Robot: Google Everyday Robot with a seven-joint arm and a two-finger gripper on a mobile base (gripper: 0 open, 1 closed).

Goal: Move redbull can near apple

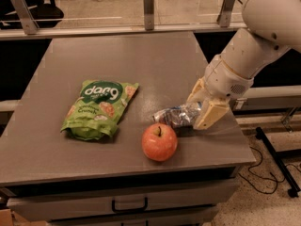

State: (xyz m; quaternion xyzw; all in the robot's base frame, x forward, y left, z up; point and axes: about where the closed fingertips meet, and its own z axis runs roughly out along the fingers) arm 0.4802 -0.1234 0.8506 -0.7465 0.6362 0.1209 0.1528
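Note:
The redbull can (pixel 175 116), silver and blue and crinkled, lies on its side on the grey table (pixel 117 65), just above and right of the apple. The apple (pixel 159 142) is red-orange with a dark stem and stands near the table's front edge. My gripper (pixel 201 108) comes in from the right on a white arm and is opening at the can's right end, with one cream finger (pixel 210 114) in front of the can and the other behind it. The can's left end is about a finger's width from the apple.
A green snack bag (pixel 99 108) lies flat to the left of the apple. A railing with metal posts (pixel 148 1) runs along the table's far edge. A drawer handle (pixel 129 205) shows below the front edge. The table's right edge is close to the gripper.

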